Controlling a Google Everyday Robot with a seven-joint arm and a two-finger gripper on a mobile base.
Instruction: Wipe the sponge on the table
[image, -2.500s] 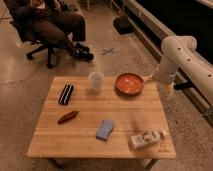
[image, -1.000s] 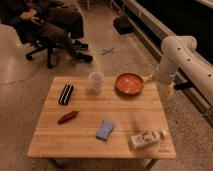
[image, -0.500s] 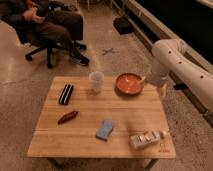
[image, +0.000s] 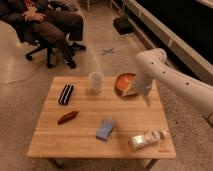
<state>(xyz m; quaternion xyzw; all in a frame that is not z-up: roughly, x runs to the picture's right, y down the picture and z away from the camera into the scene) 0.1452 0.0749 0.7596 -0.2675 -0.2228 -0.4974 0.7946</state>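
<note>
The light-blue sponge (image: 105, 129) lies flat on the light-wood table (image: 85, 112), toward its front middle. My white arm comes in from the right, bends above the table's far right corner and points down. The gripper (image: 145, 98) hangs well above the tabletop beside the right rim of the orange bowl (image: 124, 82). It is well apart from the sponge, behind it and to the right. Nothing shows in the gripper.
A translucent cup (image: 96, 81) stands left of the bowl. A black oblong object (image: 66, 94) and a dark red oblong object (image: 67, 117) lie at the left. A bottle with a label lies front right. A person in an office chair (image: 47, 22) sits behind the table.
The arm has swung left from beyond the table's right edge, so the gripper now hangs over the tabletop beside the bowl. The sponge and other objects have not moved.
</note>
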